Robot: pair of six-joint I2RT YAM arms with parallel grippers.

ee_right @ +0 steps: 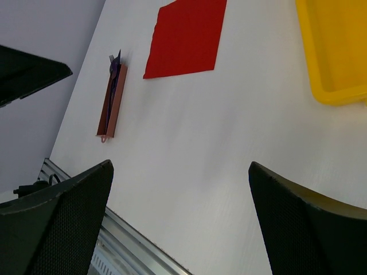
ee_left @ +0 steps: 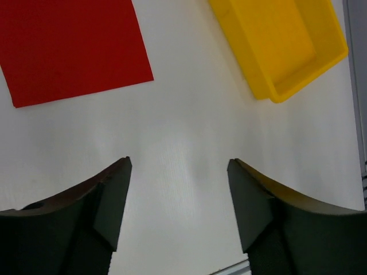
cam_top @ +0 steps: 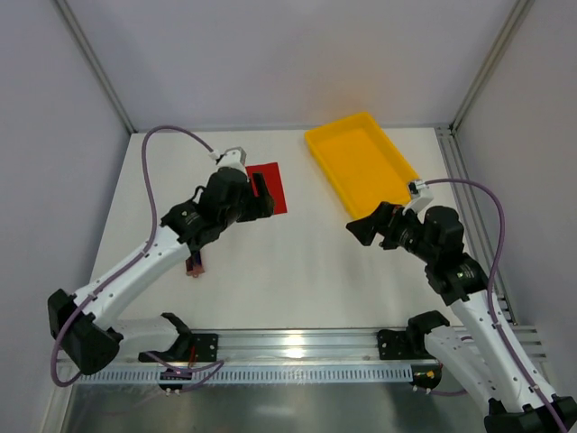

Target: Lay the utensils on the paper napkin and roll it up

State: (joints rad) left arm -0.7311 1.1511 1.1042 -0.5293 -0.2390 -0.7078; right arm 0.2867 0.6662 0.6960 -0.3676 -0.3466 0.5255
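The paper napkin (cam_top: 276,183) (ee_left: 74,48) (ee_right: 186,37) is a bright red square lying flat at the back of the table. My left gripper (cam_top: 264,195) (ee_left: 179,166) hovers over its near edge, open and empty. Dark blue-purple utensils (ee_right: 113,80) lie in a narrow brownish-red holder (ee_right: 112,106) (cam_top: 193,264) left of the napkin; their tips stick out at its far end, and I can make out a fork among them. My right gripper (cam_top: 363,230) (ee_right: 180,165) hangs open over bare table, near the yellow tray's front corner, with nothing between its fingers.
A yellow tray (cam_top: 361,162) (ee_left: 269,86) (ee_right: 330,91) stands at the back right, with nothing in it. In the top view the left arm (cam_top: 153,253) crosses above the holder and hides most of it. An aluminium rail (cam_top: 297,347) runs along the near edge.
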